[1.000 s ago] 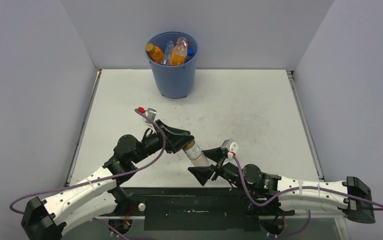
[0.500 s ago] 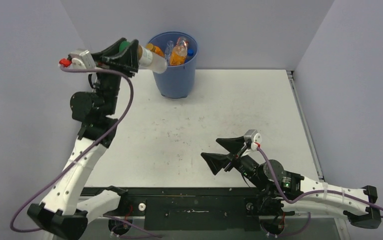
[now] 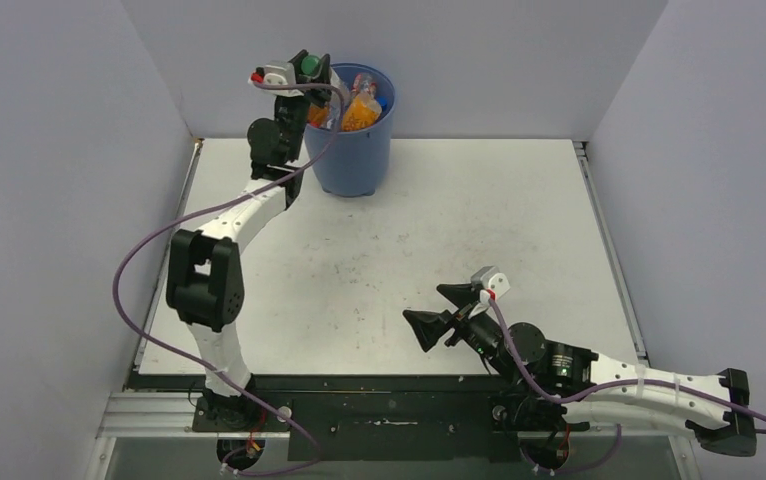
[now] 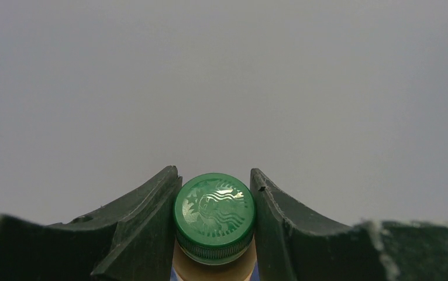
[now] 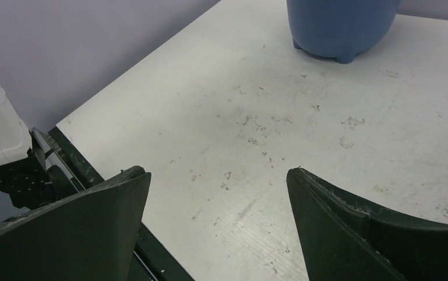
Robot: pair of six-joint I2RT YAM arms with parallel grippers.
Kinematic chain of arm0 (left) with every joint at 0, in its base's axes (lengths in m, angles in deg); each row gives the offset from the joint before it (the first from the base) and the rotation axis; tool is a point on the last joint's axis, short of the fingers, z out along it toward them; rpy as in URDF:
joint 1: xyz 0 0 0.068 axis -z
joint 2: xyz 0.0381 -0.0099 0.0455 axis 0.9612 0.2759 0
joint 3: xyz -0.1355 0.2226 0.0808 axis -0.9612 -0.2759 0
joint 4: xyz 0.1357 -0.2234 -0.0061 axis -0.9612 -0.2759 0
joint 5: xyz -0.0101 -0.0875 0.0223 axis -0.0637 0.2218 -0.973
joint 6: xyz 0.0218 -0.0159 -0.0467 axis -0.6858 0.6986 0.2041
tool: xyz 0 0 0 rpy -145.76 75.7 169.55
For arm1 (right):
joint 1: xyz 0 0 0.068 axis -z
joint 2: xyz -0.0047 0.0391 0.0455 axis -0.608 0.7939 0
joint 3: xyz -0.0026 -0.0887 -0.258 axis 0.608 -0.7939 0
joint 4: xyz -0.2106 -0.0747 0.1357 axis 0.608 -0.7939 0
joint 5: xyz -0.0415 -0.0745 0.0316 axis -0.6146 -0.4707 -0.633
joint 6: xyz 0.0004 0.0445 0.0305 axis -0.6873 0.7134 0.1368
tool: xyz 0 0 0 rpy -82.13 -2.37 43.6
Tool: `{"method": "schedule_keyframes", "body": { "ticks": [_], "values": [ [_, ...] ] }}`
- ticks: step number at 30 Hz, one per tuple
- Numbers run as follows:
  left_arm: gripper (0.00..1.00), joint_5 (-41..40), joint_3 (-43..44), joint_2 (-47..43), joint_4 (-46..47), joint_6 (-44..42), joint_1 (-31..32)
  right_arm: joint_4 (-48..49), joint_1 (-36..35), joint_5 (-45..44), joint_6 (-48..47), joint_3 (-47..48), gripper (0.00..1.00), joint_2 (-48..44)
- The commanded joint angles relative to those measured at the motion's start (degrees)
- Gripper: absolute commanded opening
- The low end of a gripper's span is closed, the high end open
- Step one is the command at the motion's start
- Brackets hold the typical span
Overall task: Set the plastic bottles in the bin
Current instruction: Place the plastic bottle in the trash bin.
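The bin (image 3: 349, 150) stands at the table's (image 3: 519, 220) far middle near the back wall (image 3: 479, 60), its mouth filled with bottles (image 3: 359, 108) to the rim and overhung at the left by the left gripper (image 4: 214, 175) holding a green-capped bottle (image 4: 214, 213). The left arm (image 3: 229, 220) spans the table's left side; the right arm reaches over the front right, and the rest of the middle and right is open.

One blue bin (image 3: 351, 150) stands at the upper centre of the top view. One green-capped bottle (image 4: 214, 212) shows apart from the others, at the bin's upper left rim. Inside the bin, two orange bottles (image 3: 359, 112) and one blue cap (image 3: 381, 102) can be counted. The clear bottles (image 3: 338, 103) overlap too much to count. Two arms show: the left arm (image 3: 221, 225) at frame left and the right arm (image 3: 609, 378) at lower right.
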Motion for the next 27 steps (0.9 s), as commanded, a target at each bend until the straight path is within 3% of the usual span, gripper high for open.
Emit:
{"method": "schedule_keyframes", "body": {
  "ticks": [1, 10, 18, 20, 24, 27],
  "values": [
    [0.00, -1.33, 8.81, 4.53, 10.65, -8.27, 0.15, 1.55, -0.34, -1.46, -0.82, -1.46, 0.90, 0.42],
    [0.00, -0.39, 13.45, 12.87, 8.64, -13.88, 0.76, 1.91, -0.25, -3.51, -1.02, -2.82, 0.90, -0.66],
    [0.00, 0.64, 16.09, 17.27, 4.89, -26.16, 1.65, 1.64, -0.23, -4.80, -0.52, -3.77, 0.90, -1.21],
    [0.09, 0.73, 15.98, 17.81, 4.24, -27.71, 2.02, 2.07, -0.26, -4.94, -0.78, -3.83, 0.90, -0.98],
    [0.47, 0.47, 14.58, 16.98, 4.58, -27.03, 2.34, 2.33, -0.28, -4.78, -1.19, -3.34, 0.90, -0.02],
    [0.63, 0.47, 13.91, 15.64, 4.64, -25.90, 2.37, 2.51, -0.28, -4.46, -1.52, -3.11, 0.90, 0.37]
  ]
}}
